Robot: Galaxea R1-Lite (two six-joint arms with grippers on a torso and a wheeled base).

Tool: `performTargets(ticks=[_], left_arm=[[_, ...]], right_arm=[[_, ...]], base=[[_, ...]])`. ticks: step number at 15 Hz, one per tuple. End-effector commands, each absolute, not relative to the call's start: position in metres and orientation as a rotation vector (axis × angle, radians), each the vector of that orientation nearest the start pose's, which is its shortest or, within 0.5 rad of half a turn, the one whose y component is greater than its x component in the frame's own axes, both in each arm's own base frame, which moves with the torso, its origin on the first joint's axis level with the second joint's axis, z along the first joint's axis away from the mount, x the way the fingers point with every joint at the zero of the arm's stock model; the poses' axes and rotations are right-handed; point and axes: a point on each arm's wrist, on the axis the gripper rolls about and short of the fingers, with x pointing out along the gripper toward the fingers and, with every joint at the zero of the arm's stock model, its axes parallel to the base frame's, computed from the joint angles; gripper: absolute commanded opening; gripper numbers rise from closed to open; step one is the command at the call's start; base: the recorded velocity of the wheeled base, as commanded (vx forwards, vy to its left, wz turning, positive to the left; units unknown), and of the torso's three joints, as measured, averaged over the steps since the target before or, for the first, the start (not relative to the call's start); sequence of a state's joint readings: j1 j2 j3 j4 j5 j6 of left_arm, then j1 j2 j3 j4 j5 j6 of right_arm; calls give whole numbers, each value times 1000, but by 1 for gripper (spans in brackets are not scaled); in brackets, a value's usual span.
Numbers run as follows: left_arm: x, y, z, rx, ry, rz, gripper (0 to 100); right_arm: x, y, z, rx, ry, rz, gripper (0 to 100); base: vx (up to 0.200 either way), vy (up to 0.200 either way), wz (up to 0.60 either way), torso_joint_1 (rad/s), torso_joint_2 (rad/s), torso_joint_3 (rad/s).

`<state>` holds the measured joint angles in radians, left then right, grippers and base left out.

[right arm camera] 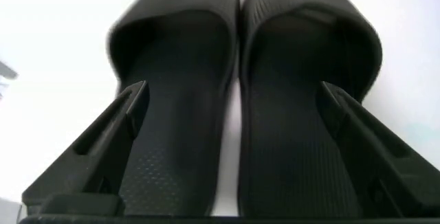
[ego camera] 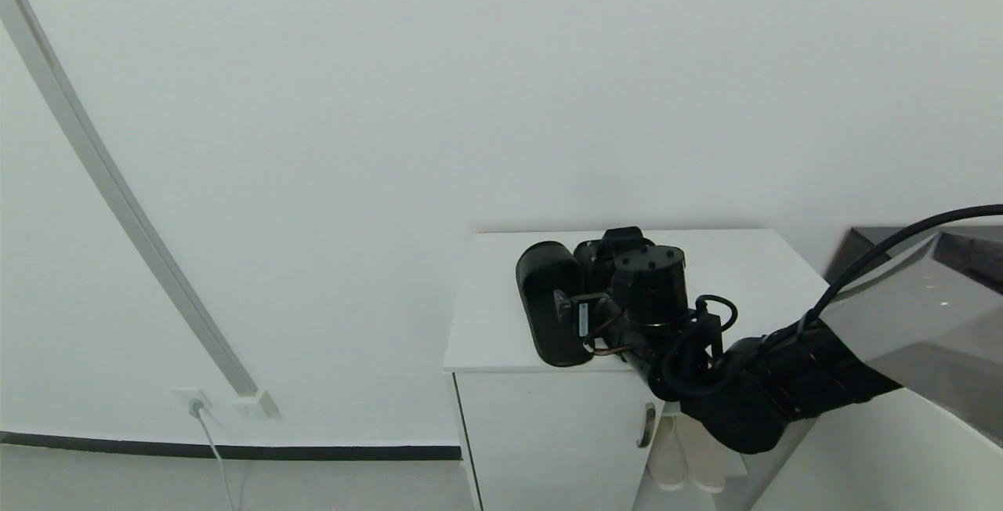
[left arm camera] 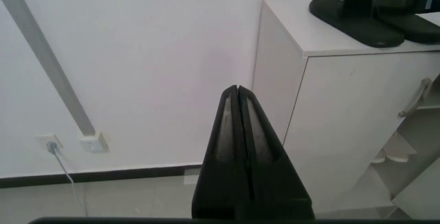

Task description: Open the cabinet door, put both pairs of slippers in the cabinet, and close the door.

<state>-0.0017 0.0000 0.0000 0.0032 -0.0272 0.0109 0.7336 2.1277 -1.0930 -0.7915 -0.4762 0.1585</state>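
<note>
A white cabinet stands against the wall, and a pair of black slippers lies side by side on its top. My right gripper is open and low over the black slippers, one finger outside each shoe of the pair. The cabinet's left door, with its handle, is closed. The right side stands open, and a pair of white slippers rests inside. My left gripper is shut on nothing, well to the left of the cabinet and lower than the black slippers.
The open right door juts out at the lower right. On the wall to the left, a slanted grey conduit runs down to a socket with a plugged cable. Bare floor lies left of the cabinet.
</note>
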Motion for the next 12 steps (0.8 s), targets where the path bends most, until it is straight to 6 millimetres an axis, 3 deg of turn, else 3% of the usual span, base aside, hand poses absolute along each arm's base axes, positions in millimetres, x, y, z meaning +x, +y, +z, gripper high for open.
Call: performTargets(ticks=[1,12], left_arm=[[-23,-1,75,11,3,-29,0],[-23,-1,75,9,3,-29,0]], right_arm=[[321,266,105,-4,241,233,100],[386,271,87,-25,157,194,100]], base=[[0,0,0,0,0,0],[0,0,0,0,0,0]])
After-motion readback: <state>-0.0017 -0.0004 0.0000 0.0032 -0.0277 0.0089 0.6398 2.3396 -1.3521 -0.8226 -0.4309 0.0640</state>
